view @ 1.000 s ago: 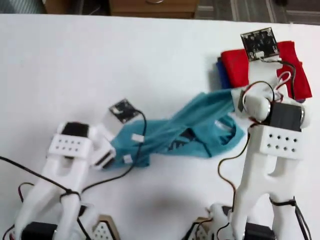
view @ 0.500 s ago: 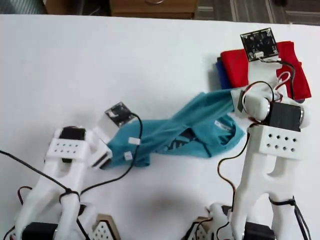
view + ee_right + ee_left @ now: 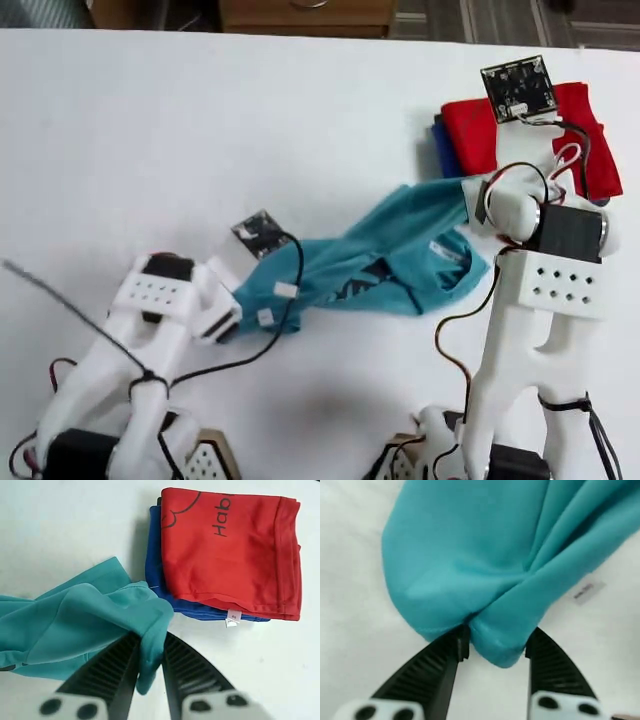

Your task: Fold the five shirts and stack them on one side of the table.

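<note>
Left gripper (image 3: 495,641), clamped on the teal shirt (image 3: 390,255) at lower left, has shifted rightward, slackening it. Right gripper (image 3: 150,647) stays clamped on its right end. Fold apparently beginning.

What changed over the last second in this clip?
The left gripper, shut on one end of the teal shirt, slid toward the right arm, bunching that end inward. The right gripper kept its hold on the other end without moving; the red shirt on the blue shirt stayed put.
</note>
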Controlling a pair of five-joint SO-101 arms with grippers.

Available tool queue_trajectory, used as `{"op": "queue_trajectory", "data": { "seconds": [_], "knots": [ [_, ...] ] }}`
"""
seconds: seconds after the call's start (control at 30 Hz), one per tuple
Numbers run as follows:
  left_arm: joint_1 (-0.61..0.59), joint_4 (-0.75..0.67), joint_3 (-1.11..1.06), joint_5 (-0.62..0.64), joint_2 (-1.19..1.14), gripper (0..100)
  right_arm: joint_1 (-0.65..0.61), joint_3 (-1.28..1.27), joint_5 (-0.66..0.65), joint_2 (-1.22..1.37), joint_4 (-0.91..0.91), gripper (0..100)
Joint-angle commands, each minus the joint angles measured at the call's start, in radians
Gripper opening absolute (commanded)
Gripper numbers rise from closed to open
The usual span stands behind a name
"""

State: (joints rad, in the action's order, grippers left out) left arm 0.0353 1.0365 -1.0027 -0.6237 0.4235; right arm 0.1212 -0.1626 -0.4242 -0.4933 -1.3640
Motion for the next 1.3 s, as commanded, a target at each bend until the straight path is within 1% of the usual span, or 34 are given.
{"op": "queue_trajectory", "data": {
  "seconds": [0.0,0.03,0.1,0.2,0.3,0.43,0.5,0.53,0.67,0.7,0.87,1.0,1.1,1.2,1.27],
  "knots": [
    [0.017,-0.04,0.027,0.006,-0.078,7,0.004,0.008,-0.008,-0.033,0.013,1.8],
    [0.018,-0.046,0.028,0.012,-0.098,2,0.004,0.008,-0.008,-0.033,0.013,1.8],
    [0.018,-0.043,0.038,0.014,-0.109,4,0.004,0.008,-0.008,-0.033,0.013,1.8],
    [0.018,-0.011,0.062,0.015,-0.075,3,0.004,0.006,-0.008,-0.033,0.013,1.8],
    [0.018,0.084,0.124,0.015,-0.008,3,0.004,0.005,-0.008,-0.033,0.013,1.8],
    [0.018,0.252,0.237,0.011,0.107,3,0.004,0.003,-0.008,-0.031,0.016,1.8],
    [0.018,0.292,0.269,0.008,0.144,3,0.004,0.003,-0.008,-0.031,0.016,1.8],
    [0.018,0.296,0.274,0.008,0.147,4,0.004,0.003,-0.008,-0.031,0.016,1.8],
    [0.011,0.295,0.272,0.006,0.087,15,0.004,0.003,-0.008,-0.031,0.016,1.8],
    [0.015,0.284,0.274,0.006,0.063,17,0.004,0.003,-0.008,-0.031,0.016,1.8],
    [0.014,0.172,0.282,0.008,-0.086,13,0.005,0.005,-0.008,-0.031,0.016,1.8],
    [0.011,0.117,0.282,0.008,-0.187,12,0.01,0.008,-0.008,-0.031,0.013,1.8],
    [0.011,0.117,0.283,0.008,-0.216,10,0.01,0.008,-0.008,-0.031,0.013,1.8],
    [0.011,0.127,0.283,0.015,-0.19,3,0.01,0.008,-0.008,-0.031,0.013,1.8],
    [0.011,0.158,0.283,0.017,-0.144,3,0.008,0.006,-0.008,-0.031,0.013,1.8]
  ]
}}
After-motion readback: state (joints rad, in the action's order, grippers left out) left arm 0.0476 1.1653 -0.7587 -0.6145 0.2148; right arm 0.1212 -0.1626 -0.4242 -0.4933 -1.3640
